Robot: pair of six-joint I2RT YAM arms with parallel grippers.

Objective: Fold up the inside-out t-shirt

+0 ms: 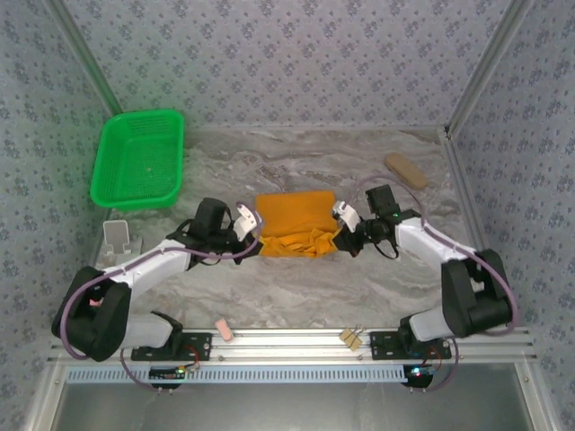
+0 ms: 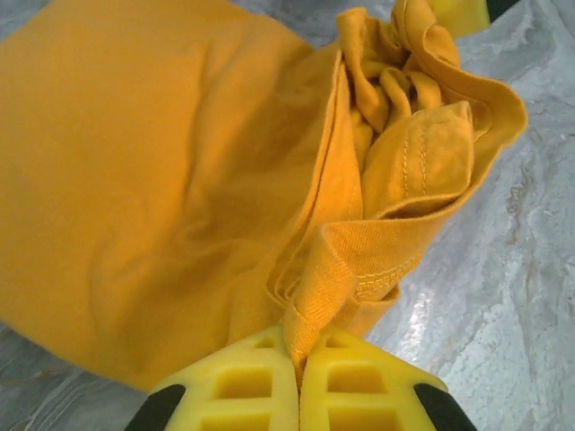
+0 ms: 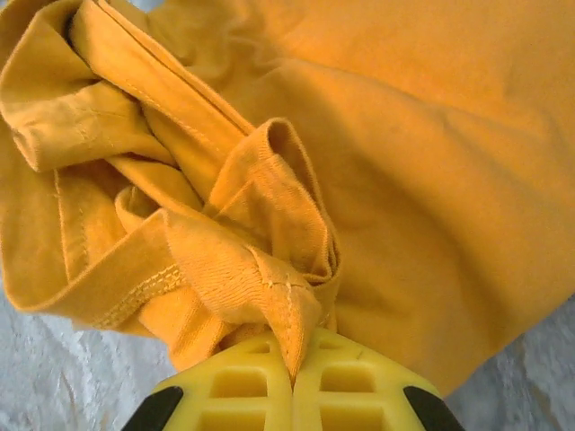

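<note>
The orange-yellow inside-out t-shirt (image 1: pixel 295 222) lies in a folded bundle at the table's middle, smooth at the back and bunched along its near edge. My left gripper (image 1: pixel 255 235) is at its left near corner, shut on a pinch of hemmed fabric (image 2: pixel 325 269); the left gripper (image 2: pixel 299 346) has its yellow pads pressed together on the cloth. My right gripper (image 1: pixel 340 235) is at the right near corner. In the right wrist view the right gripper (image 3: pixel 294 359) is shut on a ribbed, stitched fold (image 3: pixel 283 301). The t-shirt (image 3: pixel 431 180) spreads smooth beyond it.
A green plastic basket (image 1: pixel 139 158) stands at the back left. A tan oblong object (image 1: pixel 406 170) lies at the back right. A small white holder (image 1: pixel 119 239) sits by the left arm. A pink piece (image 1: pixel 225 331) and wooden clips (image 1: pixel 351 338) rest on the front rail.
</note>
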